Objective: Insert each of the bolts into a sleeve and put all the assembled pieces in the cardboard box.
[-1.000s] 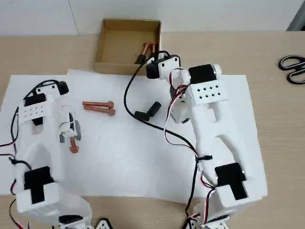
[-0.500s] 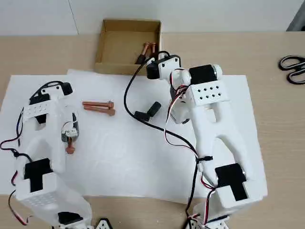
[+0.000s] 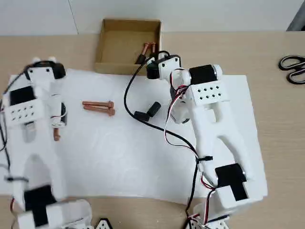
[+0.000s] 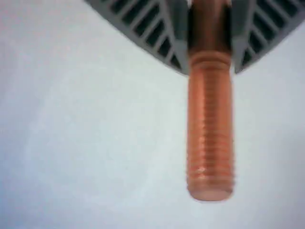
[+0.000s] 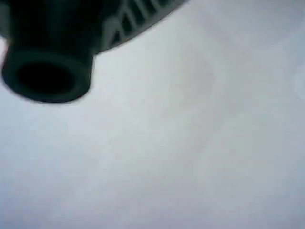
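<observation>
Copper bolt (image 4: 209, 119), which looks hard and slippery, is pinched by its smooth end in the left tool (image 4: 209, 62) at nine o'clock; the right tool (image 5: 95, 28) near the middle grips a stiff black sleeve (image 5: 47, 71)

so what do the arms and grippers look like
The left arm and right arm are white shells with black servo blocks and a hole-dotted plate near the wrist. Red, white and black wires run along them; a thick black cable leads to the right one. Fingers are grey, ribbed.
</observation>
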You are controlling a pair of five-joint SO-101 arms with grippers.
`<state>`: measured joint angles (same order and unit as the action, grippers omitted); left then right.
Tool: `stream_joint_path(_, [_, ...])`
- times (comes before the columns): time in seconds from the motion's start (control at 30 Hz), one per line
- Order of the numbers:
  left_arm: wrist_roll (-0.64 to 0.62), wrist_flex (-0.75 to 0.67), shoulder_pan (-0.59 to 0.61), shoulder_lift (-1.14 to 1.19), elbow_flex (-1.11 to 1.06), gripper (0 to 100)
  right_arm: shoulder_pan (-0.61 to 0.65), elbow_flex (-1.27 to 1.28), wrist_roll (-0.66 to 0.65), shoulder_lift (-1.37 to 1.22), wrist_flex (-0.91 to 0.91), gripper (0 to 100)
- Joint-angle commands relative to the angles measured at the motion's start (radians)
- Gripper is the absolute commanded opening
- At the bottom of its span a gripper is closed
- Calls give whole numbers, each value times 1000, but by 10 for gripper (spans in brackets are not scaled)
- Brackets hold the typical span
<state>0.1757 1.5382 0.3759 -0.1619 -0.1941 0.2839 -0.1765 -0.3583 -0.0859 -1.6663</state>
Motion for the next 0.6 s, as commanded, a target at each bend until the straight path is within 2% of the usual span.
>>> stream_joint_path(0.0, [49,31,2,-170,48,6,-39,-9,11,65,15,4])
stream_joint_path(0.17, [52,25,0,-221,39,6,-91,-9,12,65,15,4])
stream_joint_path(0.27, [77,-25,0,-222,8,6,-105,-9,12,65,15,4])
stream_joint_path(0.43, [347,-133,-31,-195,-91,6,-131,-9,12,65,10,4])
stream_joint_path(0.57, [528,-170,-104,-155,-160,6,-183,-12,11,65,8,4])
